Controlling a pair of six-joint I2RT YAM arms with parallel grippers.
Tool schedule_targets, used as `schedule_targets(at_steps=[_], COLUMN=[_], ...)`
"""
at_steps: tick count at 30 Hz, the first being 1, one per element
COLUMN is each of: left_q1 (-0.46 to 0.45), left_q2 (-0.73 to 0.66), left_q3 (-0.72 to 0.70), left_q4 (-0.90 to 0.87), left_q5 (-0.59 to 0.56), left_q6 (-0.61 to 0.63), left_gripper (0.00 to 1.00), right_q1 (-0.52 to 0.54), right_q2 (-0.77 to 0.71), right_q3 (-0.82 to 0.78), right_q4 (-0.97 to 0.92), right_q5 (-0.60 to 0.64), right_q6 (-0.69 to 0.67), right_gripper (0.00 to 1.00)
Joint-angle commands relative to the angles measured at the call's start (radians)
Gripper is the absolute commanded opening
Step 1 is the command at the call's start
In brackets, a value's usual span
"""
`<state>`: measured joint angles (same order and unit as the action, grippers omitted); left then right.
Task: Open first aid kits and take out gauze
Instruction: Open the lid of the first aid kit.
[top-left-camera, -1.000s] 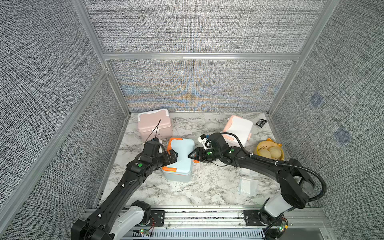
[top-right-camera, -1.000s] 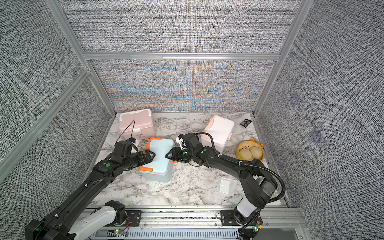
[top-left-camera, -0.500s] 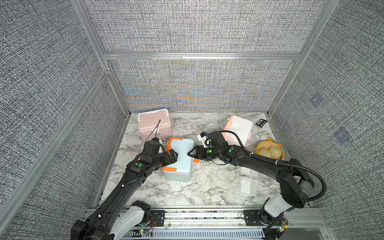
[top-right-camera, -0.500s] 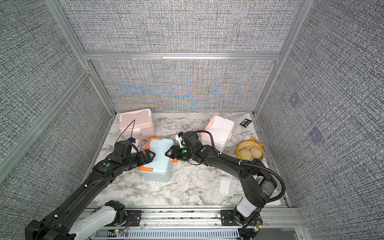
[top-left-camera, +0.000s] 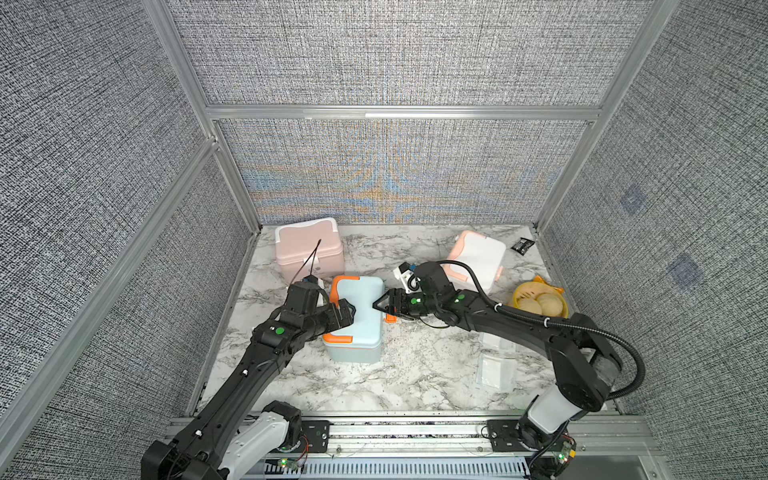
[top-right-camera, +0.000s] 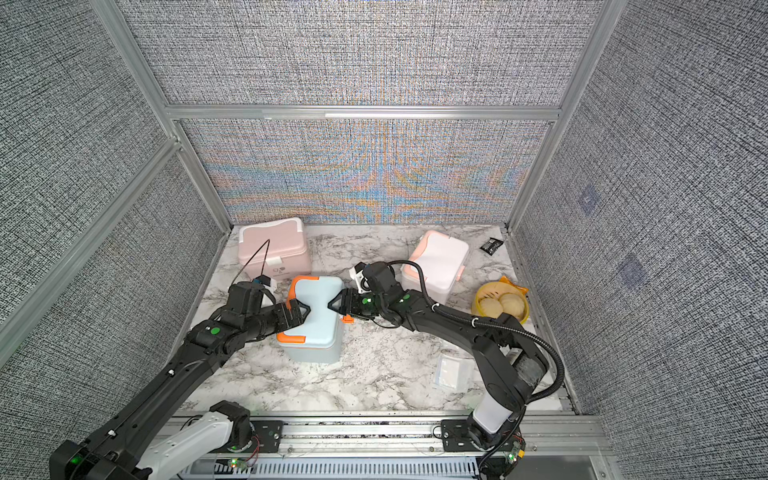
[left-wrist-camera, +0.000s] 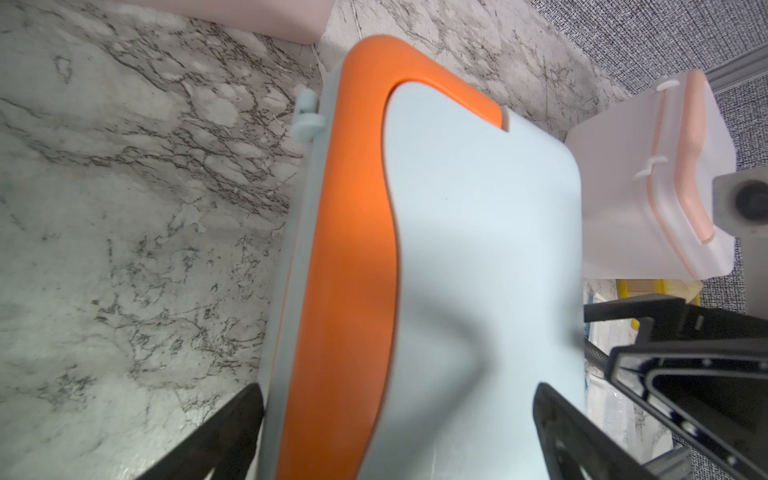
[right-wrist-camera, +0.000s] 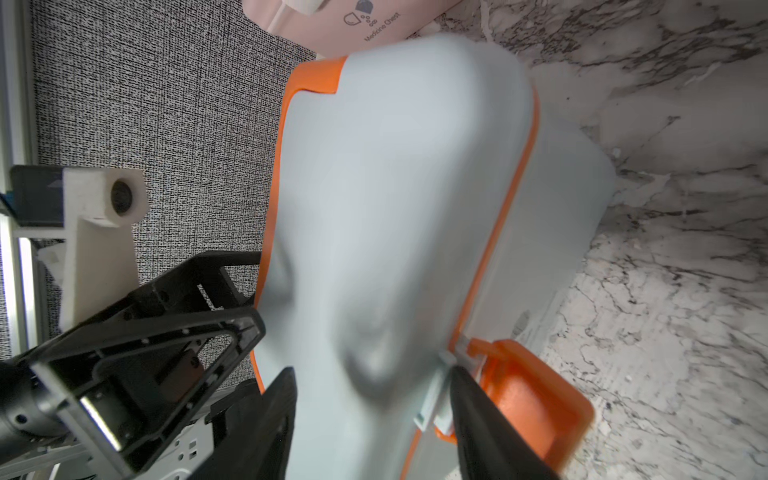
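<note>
The pale blue-and-orange first aid kit (top-left-camera: 361, 307) (top-right-camera: 320, 316) stands mid-table with its lid down. My left gripper (top-left-camera: 348, 316) (left-wrist-camera: 395, 432) is open wide over the kit's hinge side; one finger is outside the wall and the other over the lid (left-wrist-camera: 478, 249). My right gripper (top-left-camera: 380, 305) (right-wrist-camera: 374, 419) is part shut on the opposite side. One of its fingers lies over the lid, the other sits by the flipped-out orange latch (right-wrist-camera: 528, 386). The pink kit (top-left-camera: 307, 245) and the white-and-peach kit (top-left-camera: 478, 257) stand closed at the back. Gauze packets (top-left-camera: 496, 370) (top-right-camera: 451, 372) lie front right.
A yellow basket (top-left-camera: 519, 293) with buns sits at the right edge, behind the right arm. A small black wrapper (top-left-camera: 522, 245) lies in the back right corner. Grey fabric walls close in the marble table (top-left-camera: 415, 374) on three sides.
My right gripper has slid a little leftward at the blue kit's latch side, its jaws no wider or narrower. The blue kit has shifted a little leftward too; the left gripper and the other kits have not moved.
</note>
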<state>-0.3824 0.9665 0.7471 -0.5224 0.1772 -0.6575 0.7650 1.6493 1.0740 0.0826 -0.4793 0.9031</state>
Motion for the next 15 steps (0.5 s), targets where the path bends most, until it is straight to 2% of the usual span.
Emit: schedule_targets(at_steps=[1, 6, 15], left_q1=[-0.001, 0.000, 0.000], left_q2=[-0.002, -0.015, -0.048], left_q3=[-0.013, -0.042, -0.007], left_q4=[0.039, 0.096, 0.054], left_q5=[0.057, 0.093, 0.073], left_q6=[-0.014, -0.020, -0.018], left_gripper=[1.00, 1.00, 1.00], right_q1=[0.004, 0.003, -0.004], right_q2=[0.016, 0.002, -0.056], right_q3=[-0.023, -0.048, -0.069], right_q4=[0.099, 0.152, 0.146], right_q5=[-0.068, -0.085, -0.083], right_q6=[0.104, 0.152, 0.158], right_gripper=[0.61, 0.61, 0.61])
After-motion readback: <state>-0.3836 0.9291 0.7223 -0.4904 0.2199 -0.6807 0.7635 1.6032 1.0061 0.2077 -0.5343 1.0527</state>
